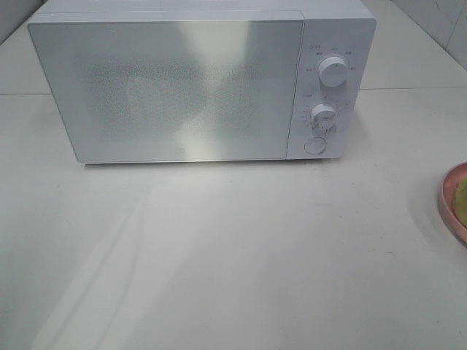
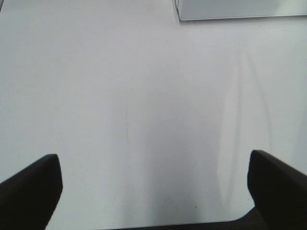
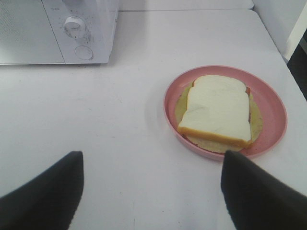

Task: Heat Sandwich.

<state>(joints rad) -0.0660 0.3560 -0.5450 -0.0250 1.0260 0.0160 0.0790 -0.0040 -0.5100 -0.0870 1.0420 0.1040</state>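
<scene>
Pink plate (image 1: 454, 204) cut off at the overhead view's right edge; microwave (image 1: 197, 84) dial markings illegible.

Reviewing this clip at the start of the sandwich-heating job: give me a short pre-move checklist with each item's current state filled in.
1. Microwave door shut and must be opened before loading: not ok, it is closed.
2. Sandwich sits on the pink plate, untouched: ok.
3. Left gripper open and holding nothing: ok.
4. Right gripper open and holding nothing, facing the plate: ok.
5. Table in front of the door free of obstacles for the door swing: ok in the exterior view.
6. Microwave cavity clear inside: cannot tell, the door hides it.
</scene>
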